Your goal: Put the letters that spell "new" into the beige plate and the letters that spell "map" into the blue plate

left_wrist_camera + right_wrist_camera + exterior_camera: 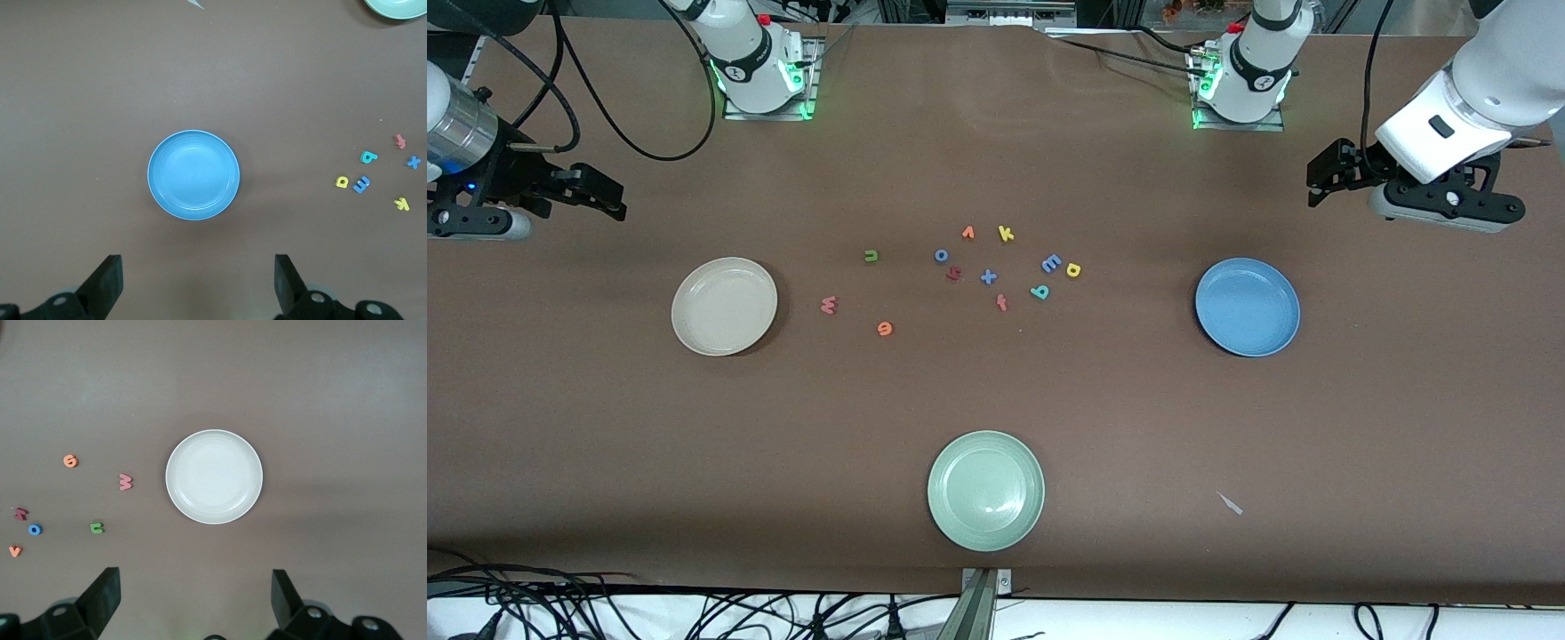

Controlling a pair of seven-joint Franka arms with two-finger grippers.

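The beige plate (724,306) (214,476) lies toward the right arm's end and holds nothing. Beside it are the pinkish w (829,305) (125,481), green n (871,256) (97,528) and orange looped letter (885,328) (71,461). The blue plate (1247,307) (193,175) lies bare toward the left arm's end. The light blue m (1052,263) (361,185), yellow looped letter (1073,269) (342,181) and teal looped letter (1040,291) (368,157) cluster mid-table. My left gripper (1323,178) (198,267) hovers open by the blue plate. My right gripper (609,194) (195,577) hovers open by the beige plate.
A pale green plate (985,490) sits nearest the front camera. Other letters lie mid-table: orange v (967,233), yellow k (1006,234), blue o (941,255), dark red h (953,274), blue x (988,276) and a red letter (1001,302). A small white scrap (1231,504) lies on the brown cloth.
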